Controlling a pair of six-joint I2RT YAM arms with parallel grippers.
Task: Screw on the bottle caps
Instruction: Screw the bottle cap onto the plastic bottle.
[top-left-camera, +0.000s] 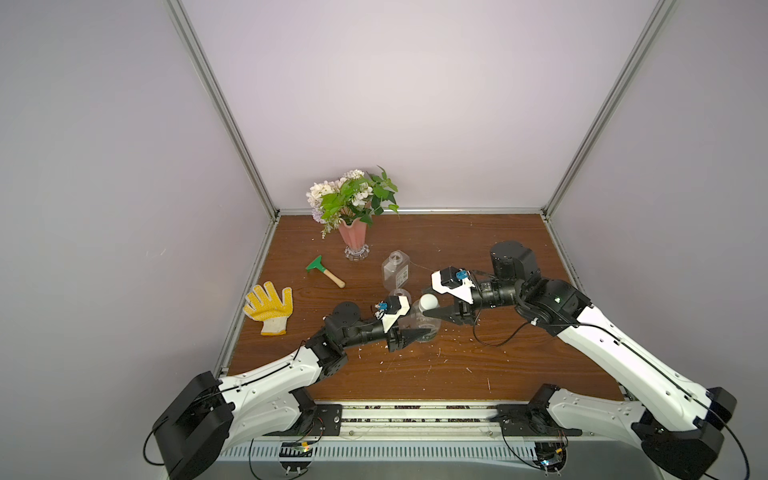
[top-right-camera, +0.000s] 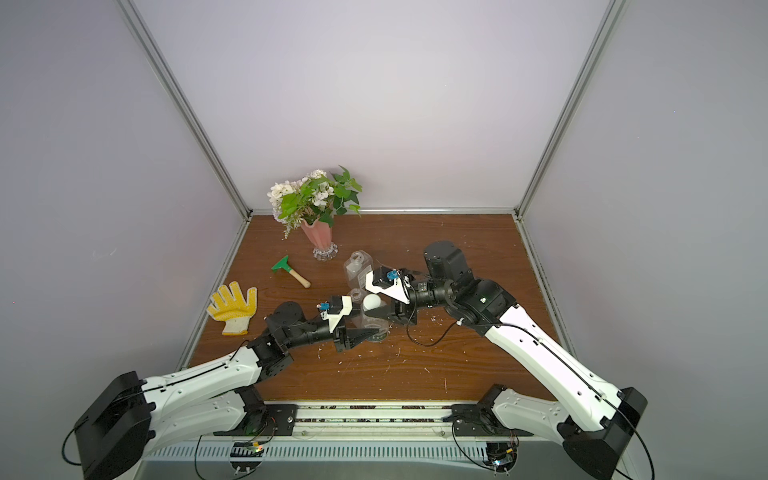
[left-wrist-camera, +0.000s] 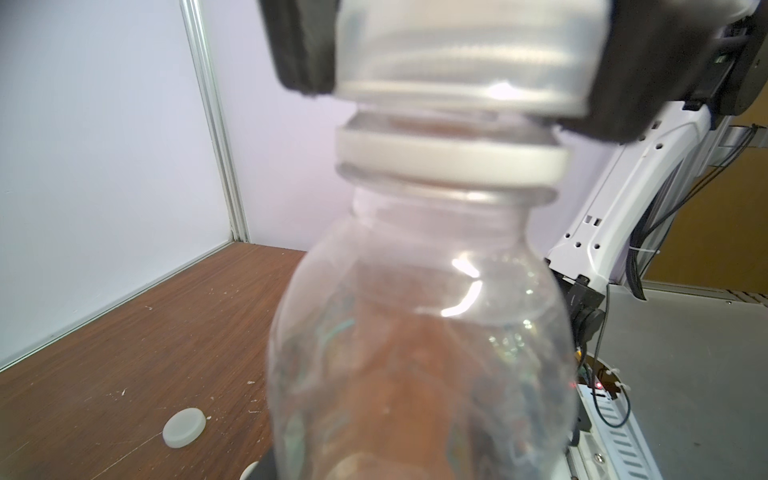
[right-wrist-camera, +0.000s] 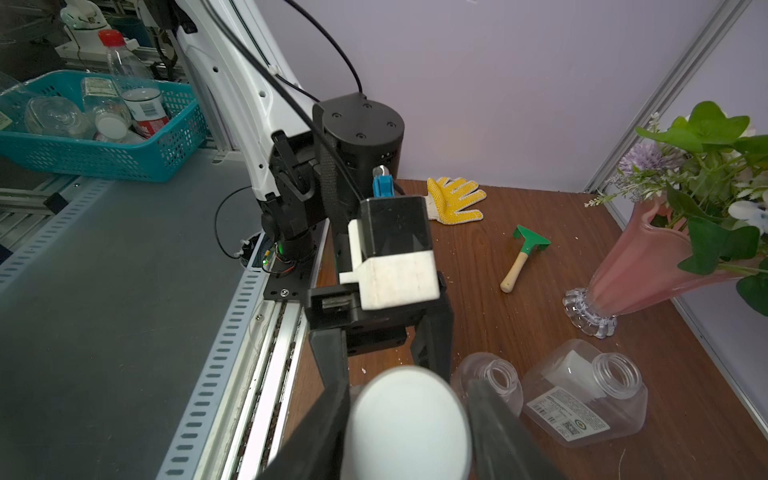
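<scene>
Top views, clock face laid on the table (top-left-camera: 498, 365), 12 at the back wall.

- Rounded bottle (top-left-camera: 424, 324): upright near table centre.
- Left arm: comes in low from 8 o'clock, forearm almost level, fingers pointing toward 3. Left gripper (top-left-camera: 428, 332) is partly closed around the lower body of the rounded bottle, one finger on each side, gripping it.
- Right arm: long link rises from 4 o'clock, elbow bent, wrist level and pointing toward 9, higher than the left gripper. Right gripper (top-left-camera: 431, 305) is pinched on the white cap (right-wrist-camera: 409, 419), pads touching both sides.
- White cap: over the bottle's neck, slightly tilted, lower edge just above the white collar ring (left-wrist-camera: 449, 160).
- Square bottle (top-left-camera: 395, 270): white label, neck open, at 11 o'clock from the rounded bottle.
- Smaller clear bottle (top-left-camera: 401, 294): also uncapped, between the two.
- Loose cap (left-wrist-camera: 184, 427): flat on the table, apart from the rounded bottle; seen in the left wrist view only.
</scene>
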